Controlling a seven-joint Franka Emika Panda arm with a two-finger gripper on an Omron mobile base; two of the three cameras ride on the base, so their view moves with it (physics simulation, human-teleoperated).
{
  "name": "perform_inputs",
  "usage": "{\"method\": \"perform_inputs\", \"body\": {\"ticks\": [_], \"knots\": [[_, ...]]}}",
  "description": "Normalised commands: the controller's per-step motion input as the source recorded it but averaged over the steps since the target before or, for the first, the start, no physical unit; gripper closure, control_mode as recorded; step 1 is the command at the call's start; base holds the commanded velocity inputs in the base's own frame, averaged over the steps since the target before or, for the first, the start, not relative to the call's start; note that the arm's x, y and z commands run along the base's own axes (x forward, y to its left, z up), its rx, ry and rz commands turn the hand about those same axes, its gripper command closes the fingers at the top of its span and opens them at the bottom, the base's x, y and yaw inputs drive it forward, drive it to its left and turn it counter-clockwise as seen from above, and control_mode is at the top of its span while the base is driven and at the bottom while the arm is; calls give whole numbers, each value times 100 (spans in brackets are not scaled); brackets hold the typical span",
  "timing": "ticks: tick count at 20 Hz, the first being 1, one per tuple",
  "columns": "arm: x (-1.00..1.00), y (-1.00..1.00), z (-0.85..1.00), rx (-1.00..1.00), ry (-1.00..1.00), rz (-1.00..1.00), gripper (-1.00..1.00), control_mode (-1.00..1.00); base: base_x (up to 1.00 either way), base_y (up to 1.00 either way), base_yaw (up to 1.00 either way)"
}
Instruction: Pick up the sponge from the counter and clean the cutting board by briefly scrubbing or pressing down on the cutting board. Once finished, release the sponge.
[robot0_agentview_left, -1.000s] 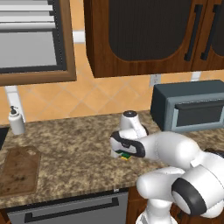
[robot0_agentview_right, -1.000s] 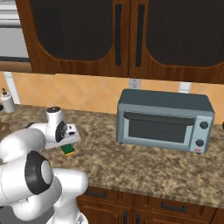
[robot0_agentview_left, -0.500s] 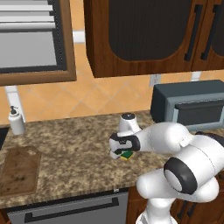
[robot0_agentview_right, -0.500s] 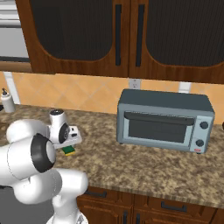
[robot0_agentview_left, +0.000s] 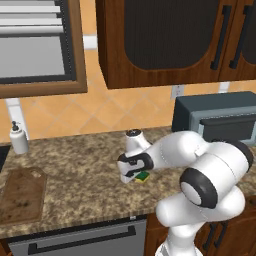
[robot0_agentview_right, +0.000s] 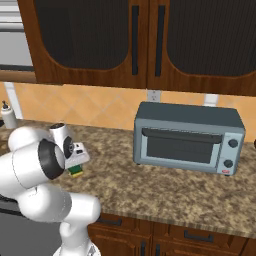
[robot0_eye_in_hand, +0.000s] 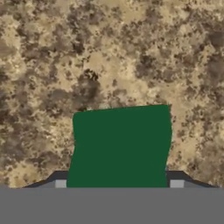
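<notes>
Bare counter (robot0_agentview_left: 80, 172) lies open between the sponge (robot0_agentview_left: 142, 176) and the cutting board (robot0_agentview_left: 21, 195) to its left, with a soap bottle (robot0_agentview_left: 19, 138) far back by the wall and the toaster oven (robot0_agentview_right: 187, 137) on the right.

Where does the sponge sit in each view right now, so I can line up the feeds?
Left base view: the sponge peeks out under the hand, mid-frame on the counter, right of the cutting board.
Right base view: sponge at left, below the hand, left of the toaster oven.
Hand view: sponge bottom centre, green top up.
Shared landmark: the toaster oven, in both base views.
</notes>
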Motion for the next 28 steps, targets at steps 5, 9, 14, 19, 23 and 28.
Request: {"method": "perform_inputs", "body": {"ticks": [5, 9, 14, 19, 23, 28], "knots": [[-9, 5, 21, 1, -2, 0, 100, -100, 0, 0, 0], [-29, 39, 48, 8, -11, 0, 100, -100, 0, 0, 0], [-16, 61, 35, 7, -14, 1, 100, -100, 0, 0, 0], [0, 88, 28, 9, -1, 1, 100, -100, 0, 0, 0], [0, 99, 2, 8, -8, 0, 100, -100, 0, 0, 0], [5, 100, 6, 0, -7, 0, 100, -100, 0, 0, 0]]}}
